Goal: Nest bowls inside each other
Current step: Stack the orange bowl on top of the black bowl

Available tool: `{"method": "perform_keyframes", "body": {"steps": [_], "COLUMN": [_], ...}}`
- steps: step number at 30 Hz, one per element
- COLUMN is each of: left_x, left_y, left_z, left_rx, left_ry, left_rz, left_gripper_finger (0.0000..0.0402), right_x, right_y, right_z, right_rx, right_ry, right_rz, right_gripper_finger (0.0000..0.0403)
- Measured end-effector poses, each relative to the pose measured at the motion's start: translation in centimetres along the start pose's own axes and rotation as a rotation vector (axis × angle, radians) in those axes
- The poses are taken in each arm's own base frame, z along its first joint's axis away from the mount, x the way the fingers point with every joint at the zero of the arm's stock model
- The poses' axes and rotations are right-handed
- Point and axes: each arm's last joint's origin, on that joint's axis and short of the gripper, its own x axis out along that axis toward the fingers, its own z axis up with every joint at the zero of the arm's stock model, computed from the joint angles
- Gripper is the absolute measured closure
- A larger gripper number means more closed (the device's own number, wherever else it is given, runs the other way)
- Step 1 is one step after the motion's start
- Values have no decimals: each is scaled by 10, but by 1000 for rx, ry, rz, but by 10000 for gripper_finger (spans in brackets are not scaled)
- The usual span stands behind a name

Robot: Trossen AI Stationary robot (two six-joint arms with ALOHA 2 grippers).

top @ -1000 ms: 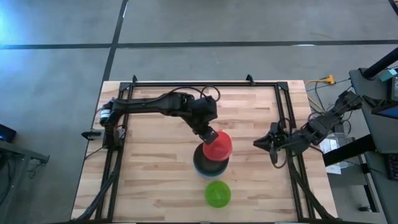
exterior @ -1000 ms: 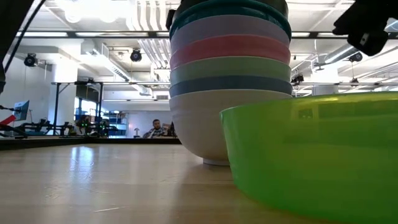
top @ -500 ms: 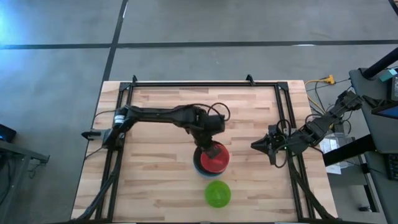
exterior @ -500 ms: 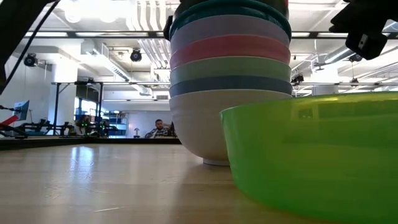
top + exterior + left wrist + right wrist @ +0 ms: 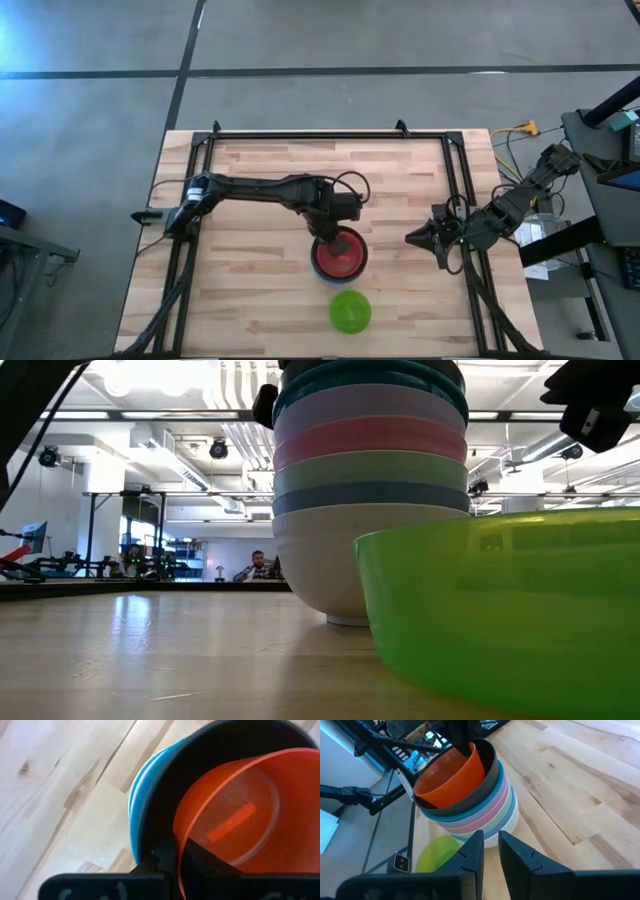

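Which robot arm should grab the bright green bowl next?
Probably the right. The right gripper waits nearly closed and empty at the table's side; the left gripper is shut on the red bowl, so it's busy. The green bowl sits between them.

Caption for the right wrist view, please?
Left gripper lowers the red bowl into the stack of bowls; bright green bowl waits beside it.

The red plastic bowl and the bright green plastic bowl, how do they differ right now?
The red plastic bowl sits tilted in the black bowl atop the stack, its rim pinched by the left gripper. The bright green plastic bowl stands alone on the table, upright and untouched. Both are round and look alike in size.
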Motion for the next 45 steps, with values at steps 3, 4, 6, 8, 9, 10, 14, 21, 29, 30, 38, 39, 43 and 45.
{"method": "perform_keyframes", "body": {"steps": [3,4,6,8,9,10,14,21,29,30,38,39,43,45], "left_x": [2,2,1,1,1,0,0,0,-11,-13,-41,-43,-46,-43], "left_y": [0,1,1,1,1,1,0,1,4,4,6,3,-19,-31], "left_z": [-1,-1,0,0,0,0,0,1,0,0,-8,-10,-25,-37], "left_rx": [1,-1,3,25,35,43,47,46,78,78,109,127,284,389], "left_ry": [11,19,35,40,40,40,40,38,5,-4,-101,-116,-164,-159], "left_rz": [-1,-10,-30,-40,-42,-44,-46,-45,-44,-38,-27,-37,-94,-97], "left_gripper_finger": [401,401,402,400,397,392,359,290,260,260,259,259,261,266], "right_x": [0,0,0,0,0,0,0,0,0,0,0,0,0,0], "right_y": [0,0,0,0,0,0,1,2,2,2,3,4,4,4], "right_z": [0,0,0,0,0,0,1,1,1,1,3,3,3,3], "right_rx": [5,8,9,10,11,12,17,23,36,37,48,49,49,49], "right_ry": [0,-1,-1,-1,-1,-1,-6,-11,-13,-13,-23,-24,-23,-23], "right_rz": [1,1,1,1,2,2,8,14,16,17,29,30,30,31], "right_gripper_finger": [349,349,349,349,349,349,349,349,349,349,349,349,349,349]}}
